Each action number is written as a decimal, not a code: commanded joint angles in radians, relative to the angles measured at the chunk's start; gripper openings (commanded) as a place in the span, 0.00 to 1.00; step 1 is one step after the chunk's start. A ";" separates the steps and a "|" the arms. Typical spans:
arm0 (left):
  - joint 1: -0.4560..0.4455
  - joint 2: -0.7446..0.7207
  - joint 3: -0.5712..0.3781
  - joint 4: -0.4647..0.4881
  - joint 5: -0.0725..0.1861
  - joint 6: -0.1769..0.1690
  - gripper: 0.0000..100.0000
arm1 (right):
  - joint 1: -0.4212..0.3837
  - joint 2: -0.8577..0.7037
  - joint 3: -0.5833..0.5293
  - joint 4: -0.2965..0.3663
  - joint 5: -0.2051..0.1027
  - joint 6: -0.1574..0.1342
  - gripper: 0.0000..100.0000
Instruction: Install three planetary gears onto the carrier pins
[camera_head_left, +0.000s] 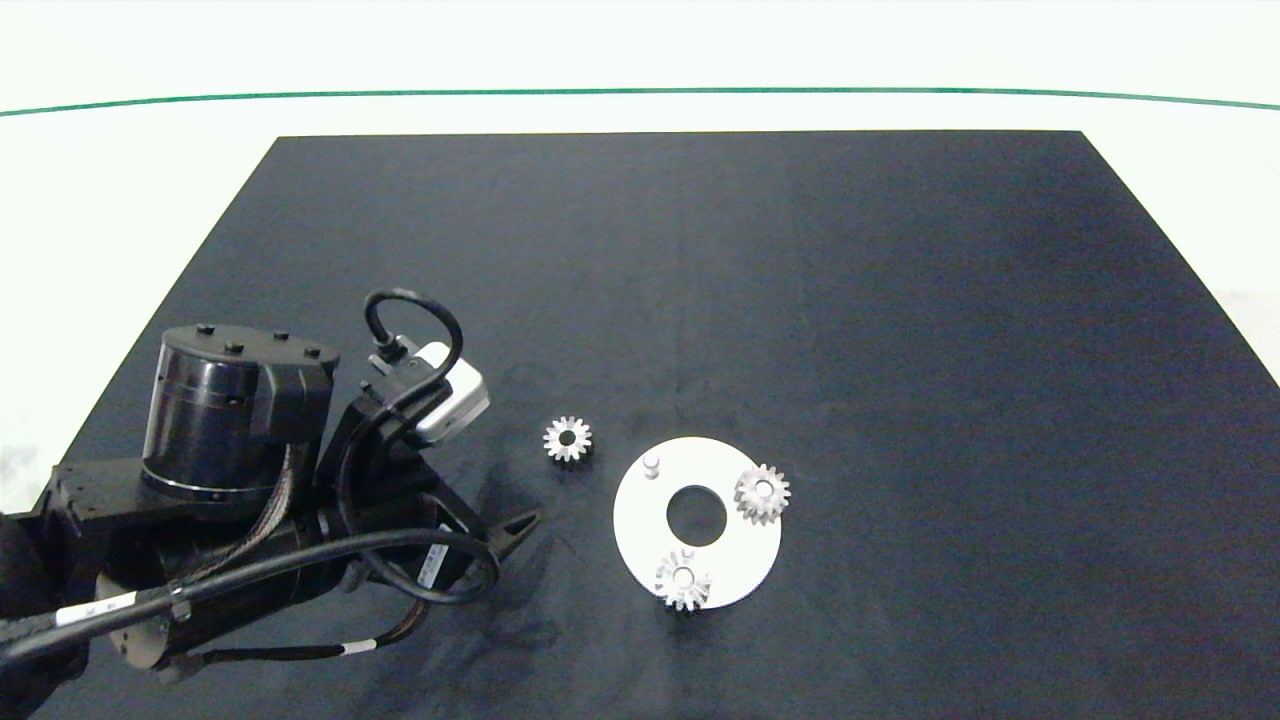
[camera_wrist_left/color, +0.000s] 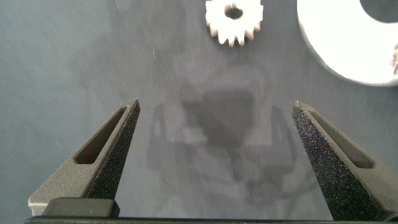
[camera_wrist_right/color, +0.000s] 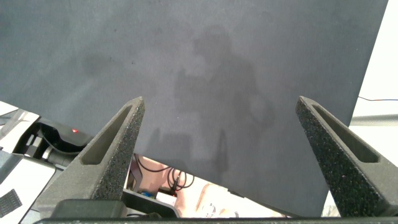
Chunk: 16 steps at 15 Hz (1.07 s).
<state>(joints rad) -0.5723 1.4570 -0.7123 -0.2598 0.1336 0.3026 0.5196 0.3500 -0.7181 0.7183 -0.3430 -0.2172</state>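
Head view shows a white disc (camera_head_left: 640, 520) on a black mat (camera_head_left: 800, 300), holding two gears on pins: one (camera_head_left: 762, 493) at its right edge, one (camera_head_left: 683, 579) at its near edge. A third pin (camera_head_left: 652, 465) stands bare. A loose gear (camera_head_left: 568, 439) lies just left of the disc. The left gripper (camera_wrist_left/color: 214, 130), fingers apart and empty, hovers near it. The right gripper (camera_wrist_right/color: 217, 124), fingers apart, hangs over the mat's edge.
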 joint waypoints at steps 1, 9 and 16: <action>-0.023 0.049 -0.062 0.001 0.018 0.001 1.00 | 0.000 0.001 0.003 0.001 0.002 -0.002 1.00; -0.064 0.137 -0.125 0.007 0.031 0.006 1.00 | 0.000 -0.002 0.014 0.000 0.001 -0.007 1.00; -0.066 0.212 -0.182 0.007 0.032 0.021 1.00 | 0.002 -0.011 0.040 0.000 0.001 -0.007 1.00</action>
<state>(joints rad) -0.6383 1.6523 -0.8855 -0.2515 0.1649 0.3221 0.5209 0.3370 -0.6806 0.7143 -0.3404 -0.2226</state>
